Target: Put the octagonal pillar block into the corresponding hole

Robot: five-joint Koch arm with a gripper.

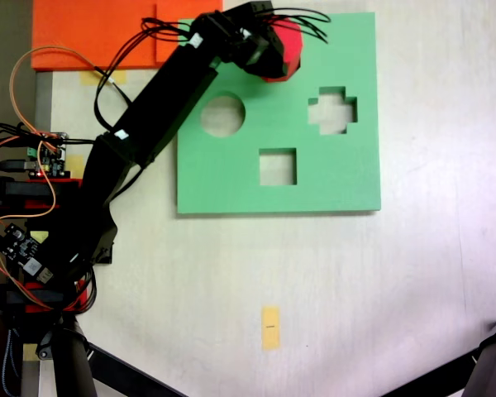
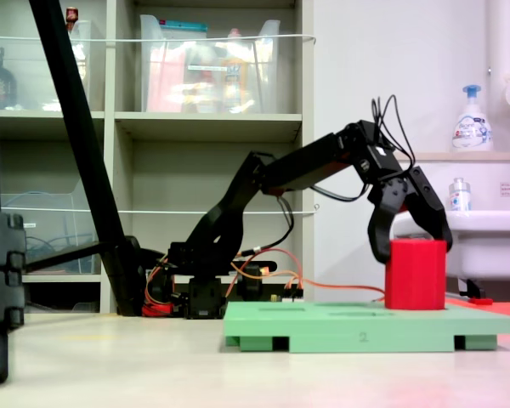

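Here we see the red block [image 2: 416,274] standing upright on the green board [image 2: 357,327] in the side fixed view, its long axis vertical and its flat top level. From above, most of the block [image 1: 288,51] is covered by the black arm [image 1: 149,132] and its wires, so we cannot count the sides of its top face. The octagonal hole lies under the block and arm, and we cannot make it out in either fixed view; nor can we tell whether the block's base sits in it or on the board's surface. The end effector [image 2: 409,244] straddles the block's upper part, one jaw on each side, spread about as wide as the block. The jaw tips appear to touch its sides, though we cannot be sure that they press. From above, the round hole [image 1: 223,115], cross hole [image 1: 331,110] and square hole [image 1: 278,167] are all open, and the block stands near the board's upper edge, between round and cross. The board rests on the pale table [image 1: 314,273], and an orange sheet [image 1: 99,33] is cut off by the frame's top edge.
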